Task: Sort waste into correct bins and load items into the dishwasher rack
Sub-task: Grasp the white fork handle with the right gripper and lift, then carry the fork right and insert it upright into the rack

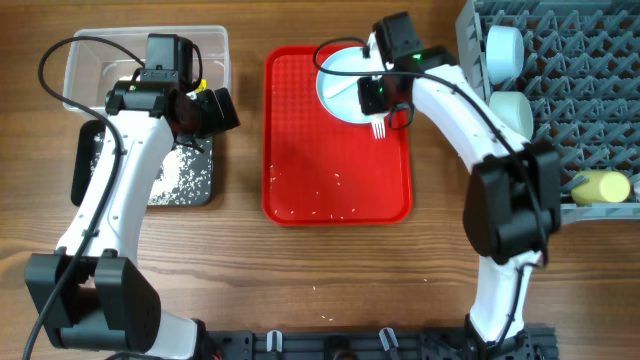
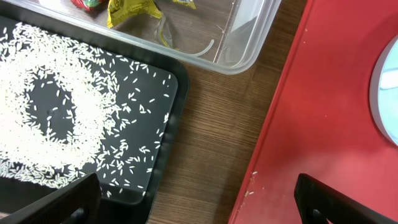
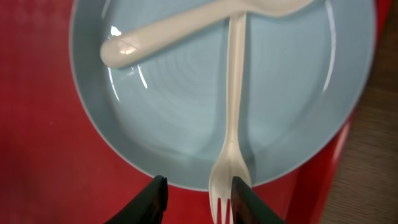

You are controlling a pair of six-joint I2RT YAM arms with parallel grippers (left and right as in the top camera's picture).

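Tines of white plastic fork (image 3: 234, 112) between narrowly parted fingers of right gripper (image 3: 200, 202), no firm pinch visible. Lies with white plastic spoon (image 3: 186, 28) on round pale blue plate (image 3: 155, 118) on flat red tray (image 3: 37, 124). Spread wide and empty, left gripper (image 2: 196, 186) above wooden table (image 2: 211, 124), beside shallow black tub (image 2: 177, 93) of white rice-like grains (image 2: 37, 93).

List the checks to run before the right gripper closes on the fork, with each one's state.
1. The right gripper is open: ok.
2. The fork has its tines inside that opening: ok.
3. The fork is free of the spoon: cannot tell; the spoon crosses its handle end.
4. The plate rests on the red tray: ok.
5. The left gripper is away from the plate: ok, it is beside the black bin.
6. The dishwasher rack has free pegs: ok.
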